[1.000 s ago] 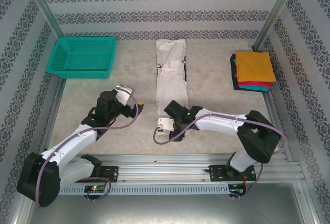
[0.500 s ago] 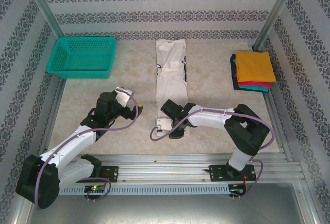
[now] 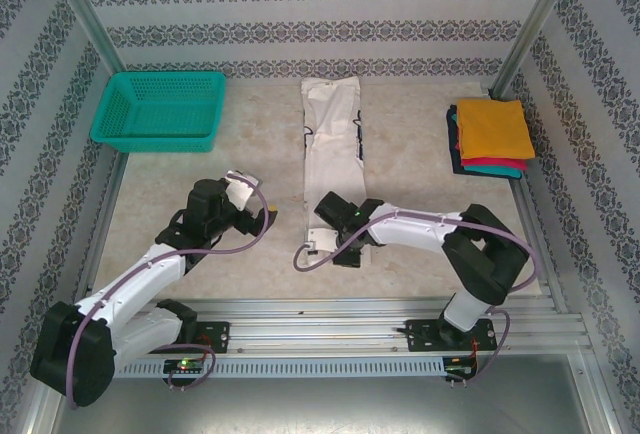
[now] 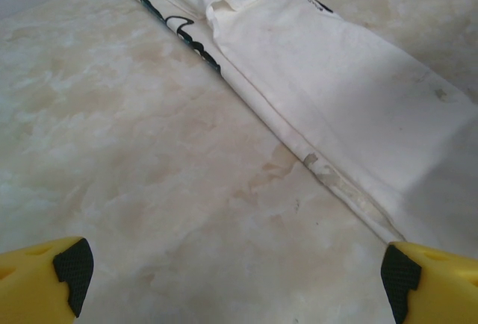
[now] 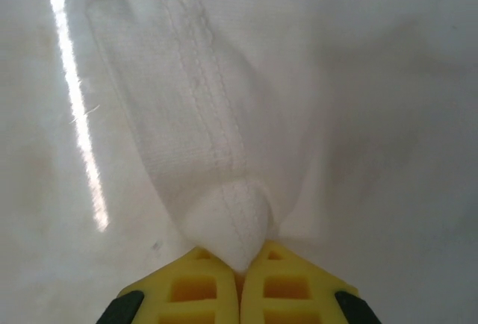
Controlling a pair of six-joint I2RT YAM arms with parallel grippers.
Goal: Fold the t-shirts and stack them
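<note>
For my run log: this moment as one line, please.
right gripper: shut on white t-shirt hem | left gripper: open, over table | folded stack: far right

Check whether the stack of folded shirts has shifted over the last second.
No. The stack of folded shirts sits in the same spot beside the foot of the right post as in both earlier pictures.

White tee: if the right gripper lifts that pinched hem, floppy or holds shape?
Likely floppy: the white t-shirt bunches into a peak where the right gripper pinches its hem. Probably light: thin cloth lying flat in a long strip. Lifted by one end, it should drape and trail; folds may open.
</note>
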